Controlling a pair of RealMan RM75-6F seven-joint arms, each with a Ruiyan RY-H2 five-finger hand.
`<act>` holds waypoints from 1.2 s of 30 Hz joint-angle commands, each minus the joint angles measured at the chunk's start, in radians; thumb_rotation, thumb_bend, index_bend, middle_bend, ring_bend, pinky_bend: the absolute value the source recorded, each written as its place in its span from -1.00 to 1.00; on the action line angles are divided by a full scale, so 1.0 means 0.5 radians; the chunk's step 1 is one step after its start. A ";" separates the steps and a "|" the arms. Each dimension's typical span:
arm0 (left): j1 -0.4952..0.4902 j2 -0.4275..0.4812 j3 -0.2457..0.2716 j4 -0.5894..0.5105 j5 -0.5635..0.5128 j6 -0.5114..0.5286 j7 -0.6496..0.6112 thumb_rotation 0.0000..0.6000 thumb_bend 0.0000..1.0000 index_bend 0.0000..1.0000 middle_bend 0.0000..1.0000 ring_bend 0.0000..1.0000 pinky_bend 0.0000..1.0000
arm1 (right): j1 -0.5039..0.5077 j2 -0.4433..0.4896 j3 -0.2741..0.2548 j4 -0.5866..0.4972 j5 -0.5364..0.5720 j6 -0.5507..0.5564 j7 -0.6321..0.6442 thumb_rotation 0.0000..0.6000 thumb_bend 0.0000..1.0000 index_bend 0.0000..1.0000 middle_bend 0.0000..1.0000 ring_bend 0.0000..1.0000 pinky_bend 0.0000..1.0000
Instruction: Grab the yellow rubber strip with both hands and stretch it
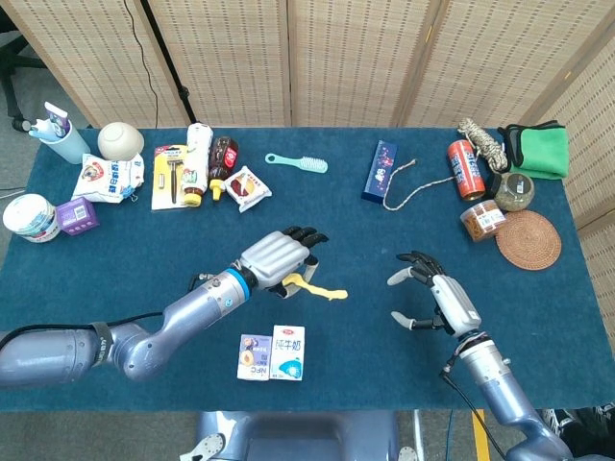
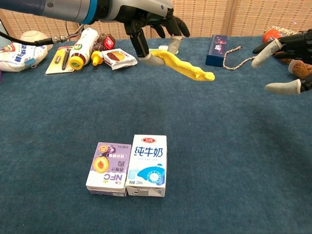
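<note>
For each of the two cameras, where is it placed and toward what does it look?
Head view: high above, looking down on the whole table; shows both arms, left hand, right hand.
Chest view: low, near table level, looking forward across it; shows both hands only.
Shared: yellow rubber strip held by the left hand, two drink cartons, comb.

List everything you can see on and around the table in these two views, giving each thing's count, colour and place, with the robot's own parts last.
rubber strip: 1, yellow, mid-table, held at one end
cartons: 2, purple and white-blue, front centre
brush: 1, teal, back centre
box: 1, dark blue, back, right of centre
can: 1, orange-red, back right
cloth: 1, green, back right corner
coaster: 1, brown woven, right edge
cup: 1, light blue, back left
left robot hand: 1, silver-black, holds the strip
right robot hand: 1, silver-black, spread, empty
</note>
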 commanded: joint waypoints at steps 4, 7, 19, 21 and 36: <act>-0.079 -0.060 0.031 0.029 -0.056 0.077 0.049 1.00 -0.15 0.38 -1.00 -1.00 -0.95 | 0.034 -0.047 0.014 0.014 0.025 -0.023 0.022 1.00 -0.50 -0.21 -0.72 -0.99 -1.00; -0.120 -0.095 0.041 0.045 -0.101 0.109 0.069 1.00 -0.15 0.38 -1.00 -1.00 -0.99 | 0.059 -0.078 0.031 0.021 0.046 -0.044 0.054 1.00 -0.50 -0.21 -0.72 -1.00 -1.00; -0.210 -0.180 0.072 0.089 -0.200 0.198 0.113 1.00 -0.15 0.38 -1.00 -1.00 -1.00 | 0.146 -0.165 0.061 0.049 0.116 -0.131 0.072 1.00 -0.50 -0.19 -0.73 -1.00 -1.00; -0.218 -0.192 0.072 0.094 -0.206 0.202 0.110 1.00 -0.15 0.38 -1.00 -1.00 -1.00 | 0.163 -0.183 0.068 0.057 0.128 -0.148 0.074 1.00 -0.50 -0.19 -0.73 -1.00 -1.00; -0.249 -0.212 0.083 0.105 -0.221 0.222 0.086 1.00 -0.15 0.38 -1.00 -1.00 -1.00 | 0.232 -0.237 0.095 0.070 0.196 -0.202 0.055 1.00 -0.42 -0.14 -0.72 -1.00 -1.00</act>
